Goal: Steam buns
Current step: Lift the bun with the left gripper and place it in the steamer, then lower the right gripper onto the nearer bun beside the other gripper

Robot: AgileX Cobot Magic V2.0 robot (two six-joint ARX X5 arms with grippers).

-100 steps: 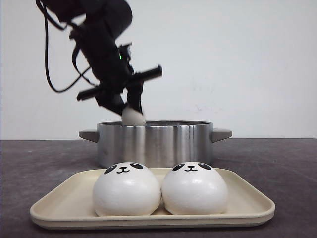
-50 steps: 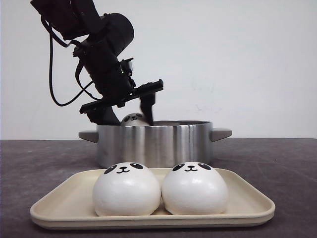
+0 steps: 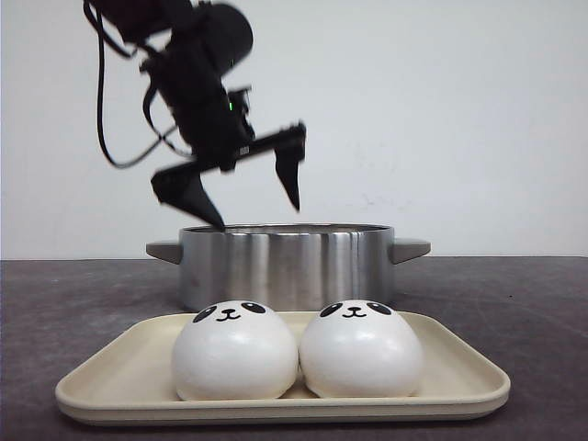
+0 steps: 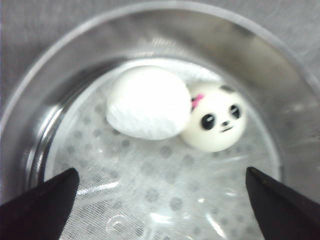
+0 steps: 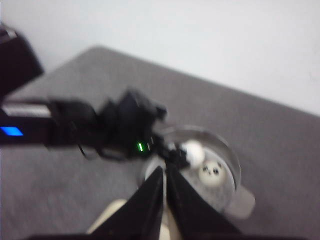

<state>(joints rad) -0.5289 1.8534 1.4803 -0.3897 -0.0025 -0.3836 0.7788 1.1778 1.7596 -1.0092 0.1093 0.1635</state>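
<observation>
Where grey table (image 3: 514,303) meets white wall (image 3: 459,110)

bright even light; wrist views blurred

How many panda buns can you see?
4. Two buns sit side by side on the tray: left, right. Two more touch inside the pot: one face-up, one turned away.

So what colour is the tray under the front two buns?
Cream or pale beige, plain; the tray shows best in the front view.
</observation>
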